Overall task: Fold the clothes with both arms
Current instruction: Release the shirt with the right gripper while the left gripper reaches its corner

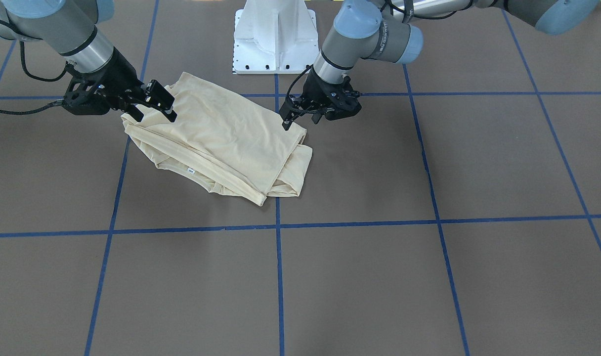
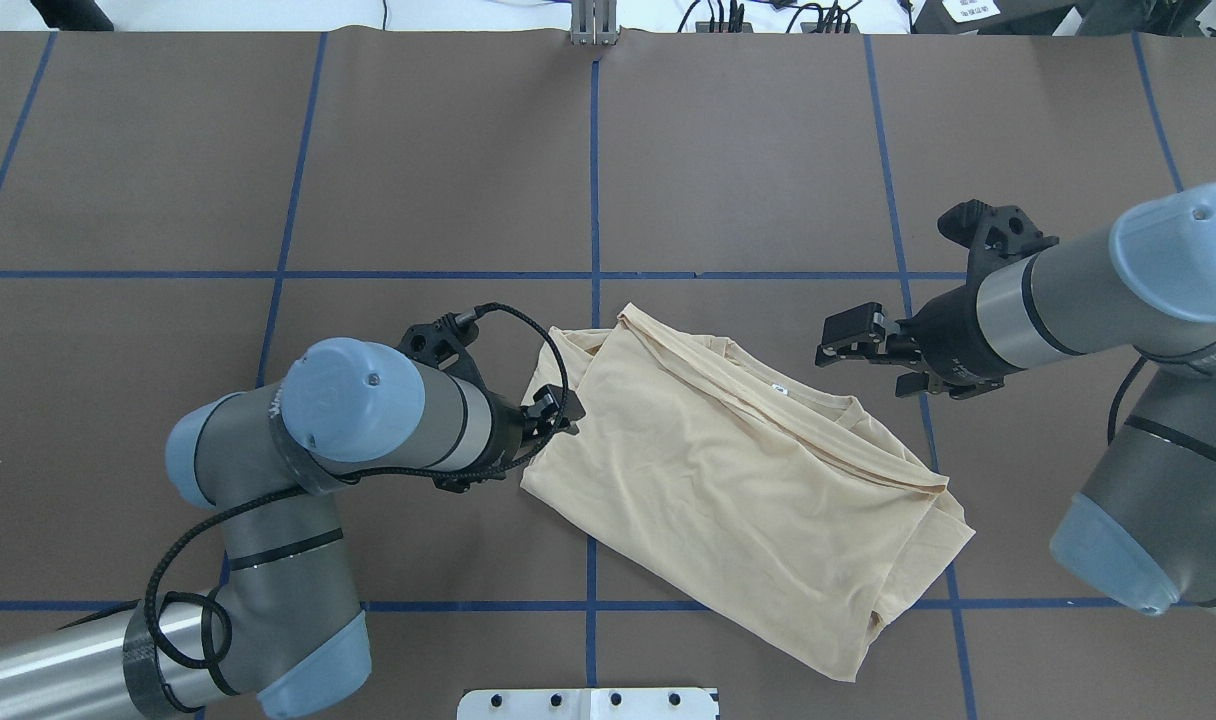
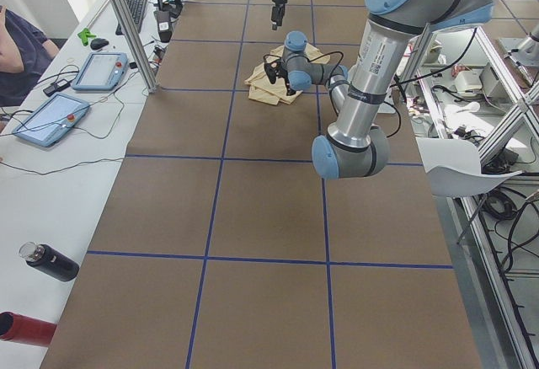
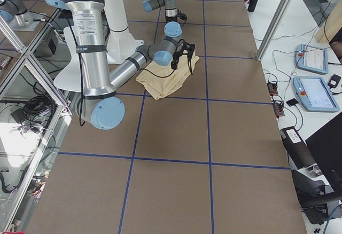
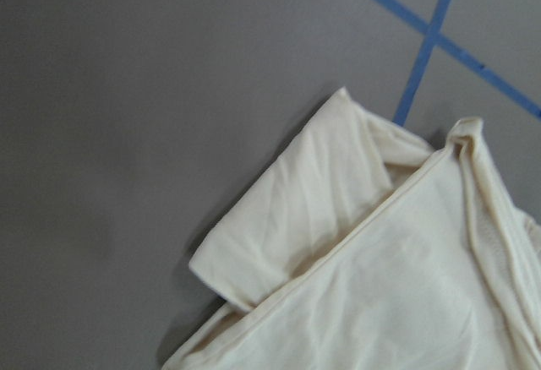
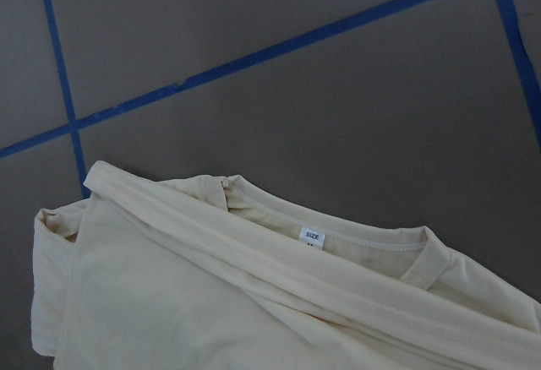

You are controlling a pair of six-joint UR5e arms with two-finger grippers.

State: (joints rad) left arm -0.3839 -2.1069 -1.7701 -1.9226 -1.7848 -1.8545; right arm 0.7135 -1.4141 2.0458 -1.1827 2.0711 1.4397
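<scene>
The brown table [image 2: 418, 150] carries the folded cream shirt [image 2: 738, 470], which lies between and below both grippers. The right gripper [image 1: 154, 116], jaws wide and empty, hangs by the collar edge. The left gripper [image 1: 300, 122], jaws also apart and empty, hangs by the opposite corner. The white neck label [image 6: 312, 237] faces up.

Shirt [image 2: 728, 470]: pale cream-yellow, plain.
Neck label [image 6: 312, 238]: white, dark txt.
Table [image 1: 478, 287]: grey-brown; tape grid [image 1: 279, 277] blue.
Left arm [image 1: 364, 29], right arm [image 1: 48, 24]: grey + silver, lt-blue caps.
Left gripper [image 1: 300, 120], right gripper [image 1: 154, 111]: blk.
Pedestal [image 1: 276, 34]: white.
</scene>
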